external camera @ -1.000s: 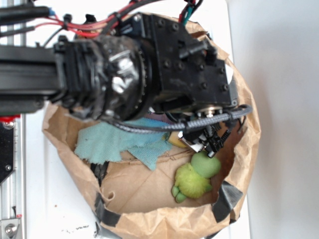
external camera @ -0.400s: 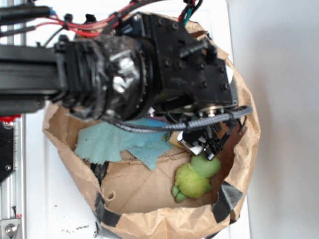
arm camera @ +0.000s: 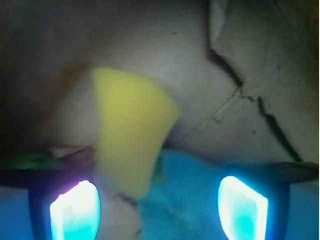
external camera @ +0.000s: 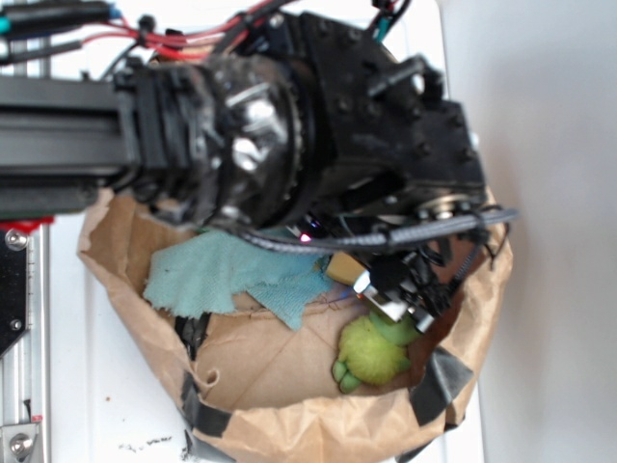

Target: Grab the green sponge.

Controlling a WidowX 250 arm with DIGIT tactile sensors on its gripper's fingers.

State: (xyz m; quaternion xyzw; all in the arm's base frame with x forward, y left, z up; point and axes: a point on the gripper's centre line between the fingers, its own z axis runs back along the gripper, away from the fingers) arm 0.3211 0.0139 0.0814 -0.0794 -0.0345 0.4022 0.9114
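The green sponge (external camera: 388, 331) is mostly hidden under my gripper (external camera: 400, 307); only a smooth green sliver shows beside the fuzzy lime toy (external camera: 369, 354) at the bag's lower right. In the wrist view the gripper (arm camera: 159, 210) is open, its two glowing pads (arm camera: 75, 210) wide apart with nothing held between them. Ahead of them lie a yellow wedge sponge (arm camera: 130, 130) and blue cloth (arm camera: 192, 192). A faint green patch (arm camera: 25, 161) shows at the left edge; I cannot tell what it is.
Everything sits inside a brown paper bag (external camera: 289, 424) with taped corners and upright walls. A teal cloth (external camera: 222, 275) covers the bag's left floor. The yellow wedge (external camera: 339, 267) peeks out under the wrist. A metal rail (external camera: 19, 386) runs along the left.
The arm has shifted right inside the bag. Its fingers now cover the green sponge, which showed fully above the fuzzy toy a second ago.
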